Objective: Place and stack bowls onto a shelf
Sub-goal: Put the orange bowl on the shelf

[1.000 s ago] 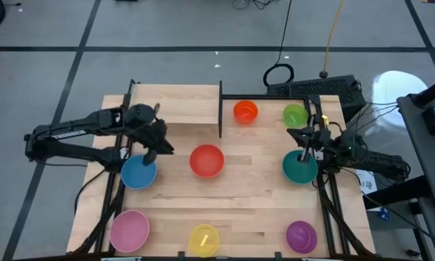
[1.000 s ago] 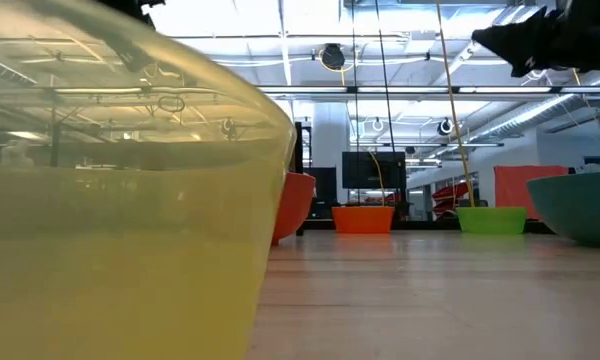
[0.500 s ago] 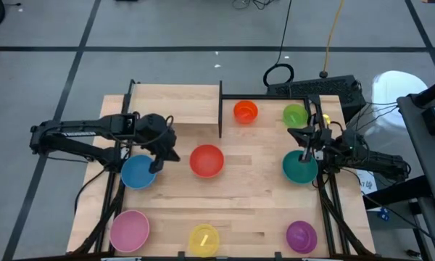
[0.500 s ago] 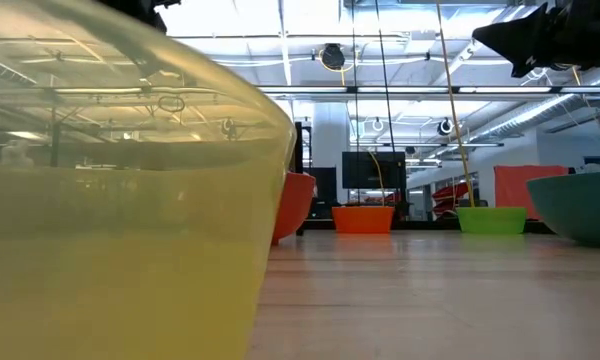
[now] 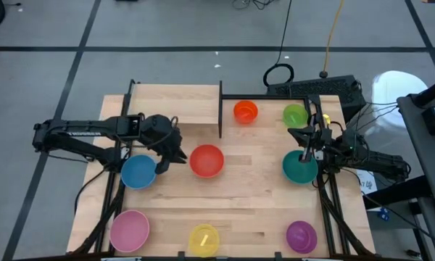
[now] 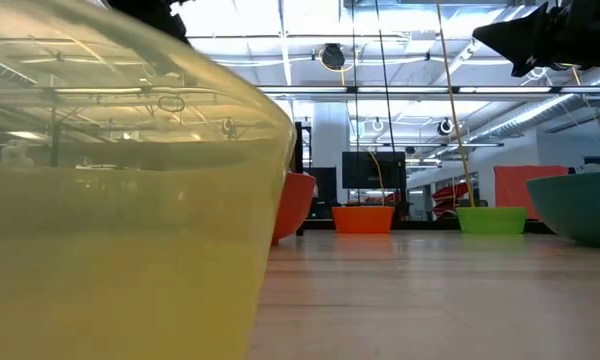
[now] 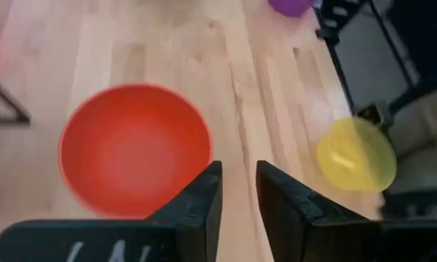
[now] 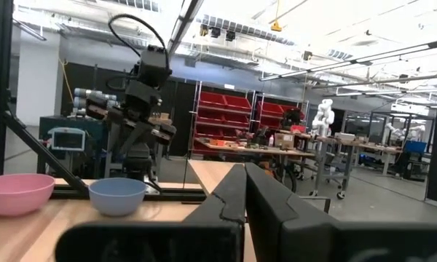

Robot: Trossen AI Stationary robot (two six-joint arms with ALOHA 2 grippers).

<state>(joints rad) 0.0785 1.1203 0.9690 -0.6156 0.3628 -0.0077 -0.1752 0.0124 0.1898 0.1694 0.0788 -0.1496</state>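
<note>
In the high view my left gripper (image 5: 175,154) hovers between the blue bowl (image 5: 138,172) and the red bowl (image 5: 206,161). Its fingers are a little open and empty. In the left wrist view it (image 7: 239,191) sits just beside the red bowl (image 7: 135,149). My right gripper (image 5: 304,152) is shut and hangs high over the far rim of the teal bowl (image 5: 299,168), clear of it in the low view (image 6: 540,40). The orange bowl (image 5: 245,112) and green bowl (image 5: 295,114) stand near the far edge. Pink (image 5: 129,230), yellow (image 5: 204,239) and purple (image 5: 301,235) bowls stand near the near edge. The shelf (image 5: 177,109) lies far left, bare.
The shelf's black upright (image 5: 220,109) stands between the board and the orange bowl. Black frame rails run along both table sides (image 5: 326,203). Bare wood lies between the red and teal bowls (image 5: 254,174). The yellow bowl (image 6: 120,200) fills the low view's left.
My left gripper has moved toward the table's right, from above the blue bowl's far rim to the gap between the blue and red bowls. No bowl has moved.
</note>
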